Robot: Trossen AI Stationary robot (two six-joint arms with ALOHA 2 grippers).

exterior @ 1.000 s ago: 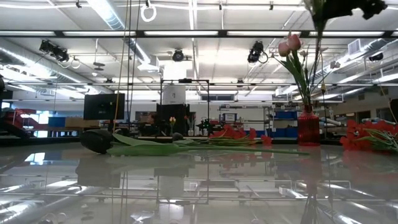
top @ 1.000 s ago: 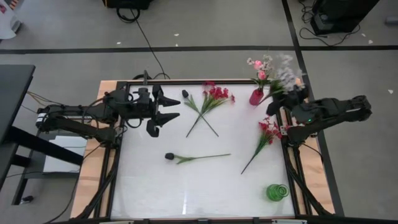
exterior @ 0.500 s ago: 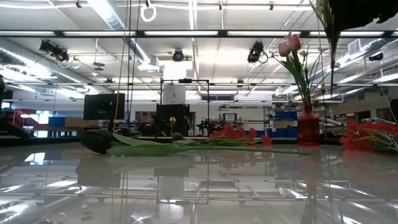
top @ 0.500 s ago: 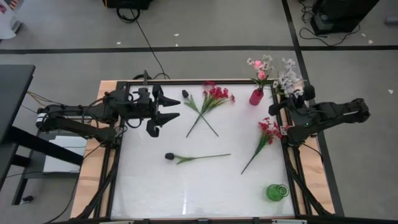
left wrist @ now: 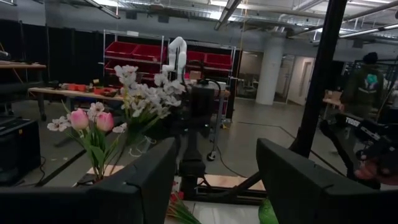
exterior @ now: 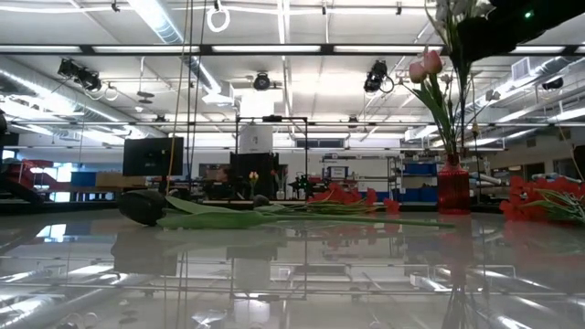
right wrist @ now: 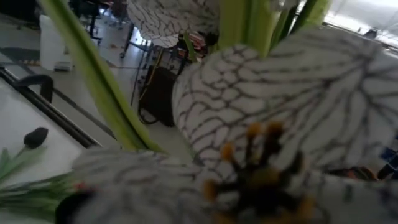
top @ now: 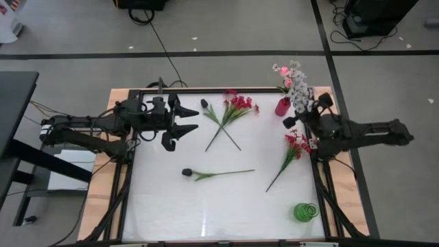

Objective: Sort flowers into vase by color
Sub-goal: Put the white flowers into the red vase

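Since a moment ago the right gripper [top: 302, 110] has swung in from the table's right edge toward the red vase [top: 282, 107], carrying its white spray [top: 300, 97] along, so the white blossoms now sit just beside the vase instead of out over the frame. Its fingers are clamped on the spray's stem; in the right wrist view the veined white petals [right wrist: 292, 99] fill nearly everything, with green stems [right wrist: 93, 74] running past them. From table height, the spray's stem hangs down close to the pink buds [exterior: 423, 67] that stand in the red vase, under the dark bulk of the arm.

Nothing else has shifted. The left gripper [top: 184, 127] waits over the table's left side, its fingers spread wide with nothing between them; its wrist camera looks across at the white spray [left wrist: 146, 96] and the pink buds.

Flowers on the white table [top: 171, 206]: a red spray [top: 239, 105] near the far edge, its stem crossed with that of a dark bud [top: 204, 103]; another dark bud [top: 186, 172] lying near the middle with its stem pointing toward the right; a second red spray [top: 297, 142] by the right edge, just below the right gripper. A green vase [top: 306, 211] stands in the near right corner, well apart from the rest. The red vase also holds a few pale blossoms [top: 282, 69] alongside the pink buds.
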